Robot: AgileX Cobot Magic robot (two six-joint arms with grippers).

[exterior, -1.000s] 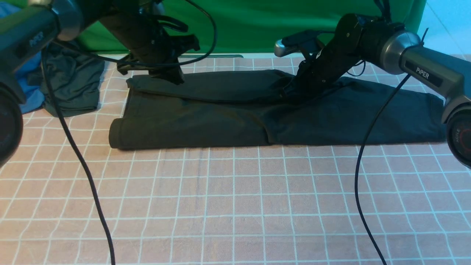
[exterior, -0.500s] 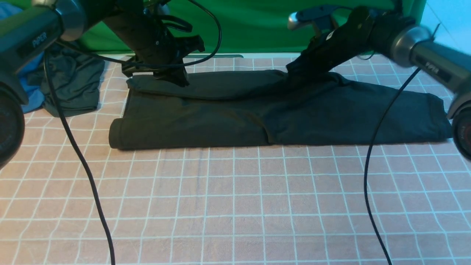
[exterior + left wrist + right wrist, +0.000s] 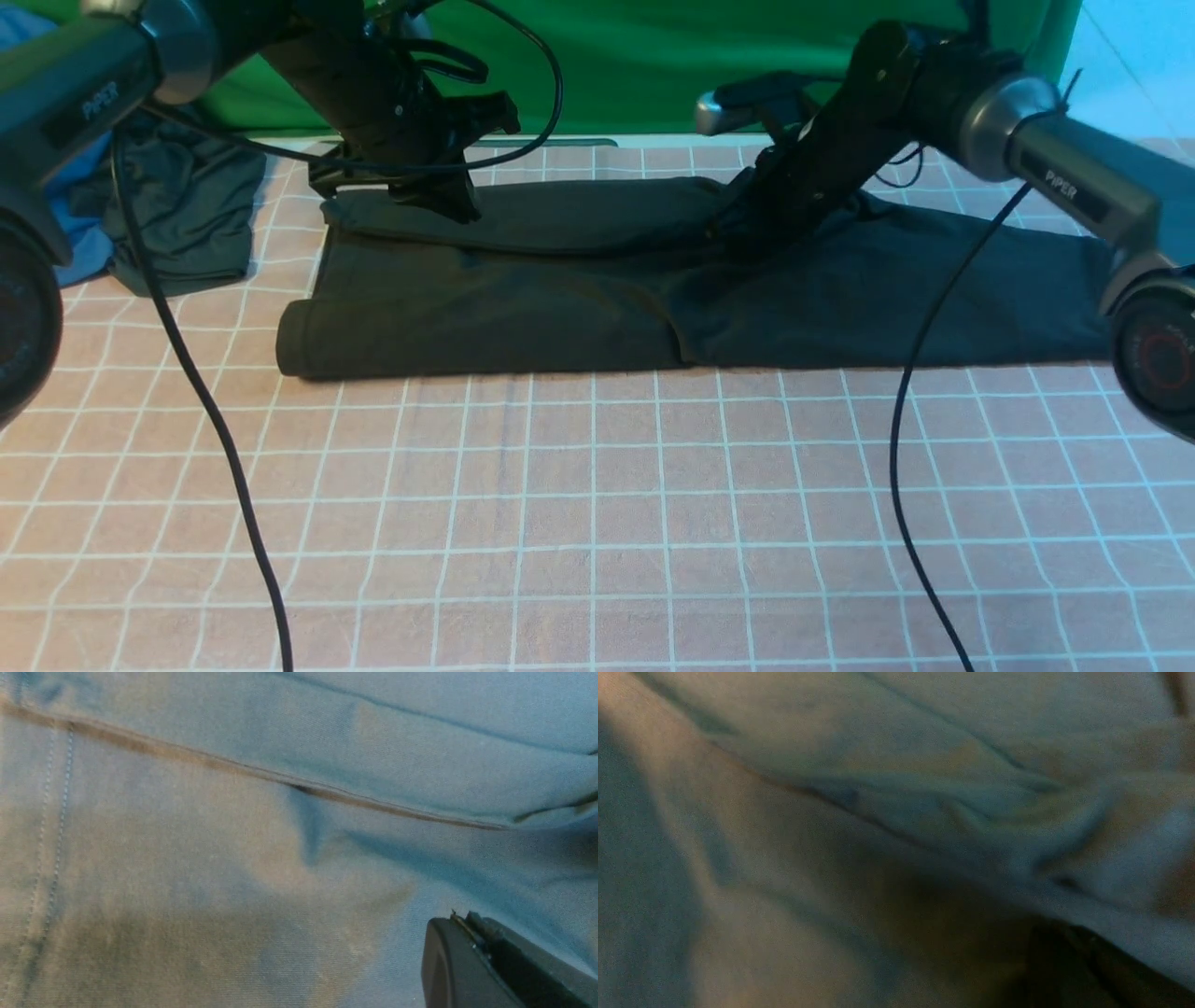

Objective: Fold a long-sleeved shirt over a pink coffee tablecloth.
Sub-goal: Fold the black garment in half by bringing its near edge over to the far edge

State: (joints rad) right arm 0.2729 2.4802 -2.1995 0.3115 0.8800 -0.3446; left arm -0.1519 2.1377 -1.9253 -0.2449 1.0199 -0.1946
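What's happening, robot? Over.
Left gripper and right gripper shut, low over the long-sleeved shirt. Partly folded on pink coffee tablecloth. Dark garment lies apart, far left.

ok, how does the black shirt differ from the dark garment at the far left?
The long-sleeved shirt is far wider and folded into a long flat band; the grey-green garment is small and crumpled. The left gripper is above the shirt and the right gripper is down on it; neither is at the garment. Both are dark cloth on the pink tablecloth.
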